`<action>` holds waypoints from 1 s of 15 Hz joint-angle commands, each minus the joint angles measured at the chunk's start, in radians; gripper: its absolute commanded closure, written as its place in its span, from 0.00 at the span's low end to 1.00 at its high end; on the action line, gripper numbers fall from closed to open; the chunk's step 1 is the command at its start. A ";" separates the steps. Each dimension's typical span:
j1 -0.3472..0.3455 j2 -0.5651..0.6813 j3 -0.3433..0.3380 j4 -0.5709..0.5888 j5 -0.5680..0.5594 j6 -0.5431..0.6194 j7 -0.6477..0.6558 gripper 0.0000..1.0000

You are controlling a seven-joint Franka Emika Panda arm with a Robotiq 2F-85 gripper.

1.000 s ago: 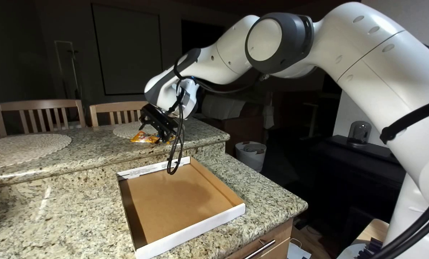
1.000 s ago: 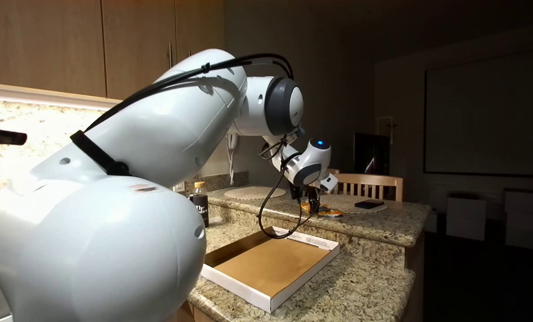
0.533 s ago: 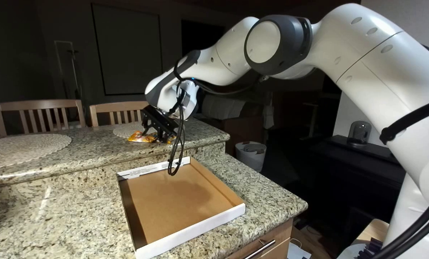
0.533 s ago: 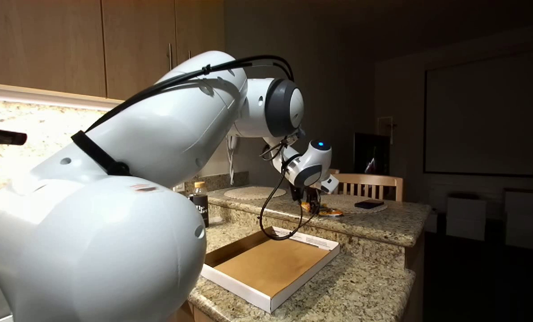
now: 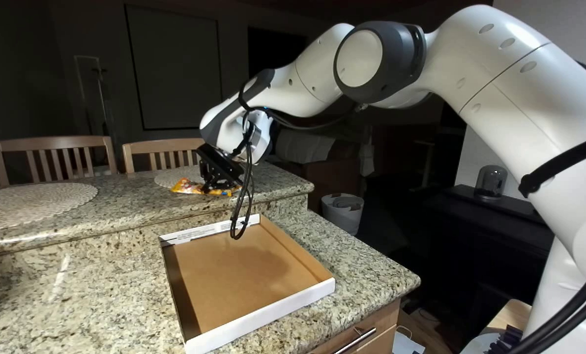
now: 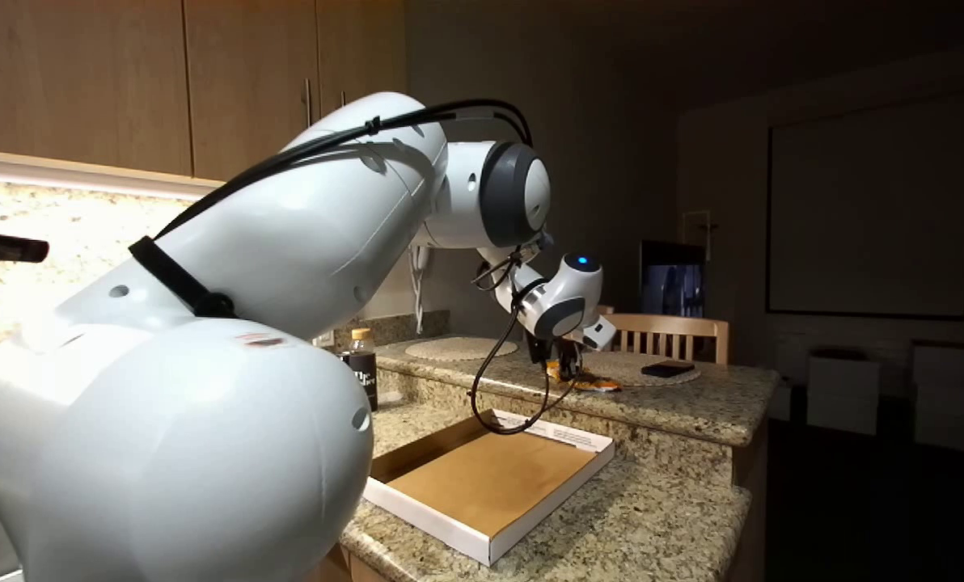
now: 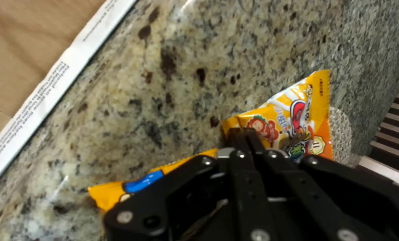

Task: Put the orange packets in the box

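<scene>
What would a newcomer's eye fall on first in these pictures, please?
Probably the large white robot arm, which fills much of both exterior views. Next come the bright orange packets on the raised counter, at the pincer. Below, on the lower counter, the wide cardboard box stands out.

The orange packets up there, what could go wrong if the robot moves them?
The tool appears to pinch an orange packet near one end, so it might slip out. A second orange packet lies close by, partly hidden behind the tool, so it could get bumped. The cardboard box sits on the lower granite counter, so a packet dropped too soon might miss it.
</scene>
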 commanded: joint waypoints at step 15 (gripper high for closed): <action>-0.060 -0.176 -0.018 -0.170 0.032 0.018 0.106 0.23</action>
